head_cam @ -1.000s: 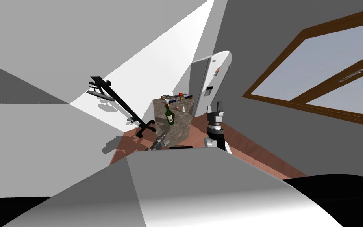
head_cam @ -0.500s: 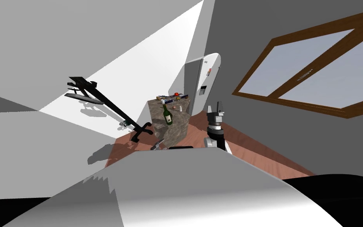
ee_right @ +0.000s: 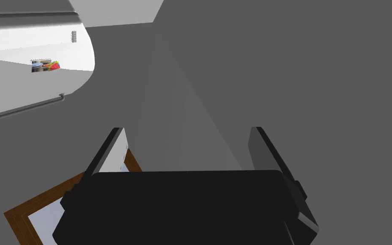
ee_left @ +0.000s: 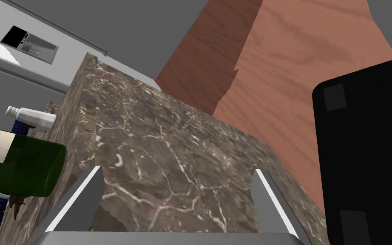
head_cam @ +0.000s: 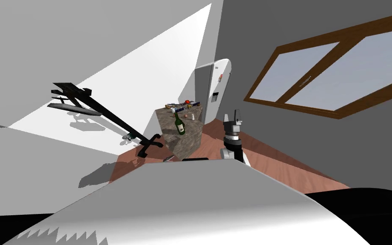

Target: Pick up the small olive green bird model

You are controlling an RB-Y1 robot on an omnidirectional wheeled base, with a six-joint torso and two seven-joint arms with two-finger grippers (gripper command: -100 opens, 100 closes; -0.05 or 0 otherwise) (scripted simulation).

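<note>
A brown marbled counter block stands ahead of me on the wooden floor. Its top carries several small items around a dark green wine bottle. A small dark olive shape, perhaps the bird model, lies beside the bottle on that top; I cannot make out its form. My left gripper is open and faces the counter's side wall, and in the head view the left gripper sits low by my chest. My right gripper is raised to the right of the counter, open with nothing between its fingers.
A white fridge stands behind the counter against the grey wall. A small white bottle, a red item and a blue box share the counter top. A black stand leans at the left. A brown-framed window is at the right.
The whole head picture has slid left and rolled, so I have turned rightwards. My left gripper sits lower against my chest than before. The right arm holds its pose.
</note>
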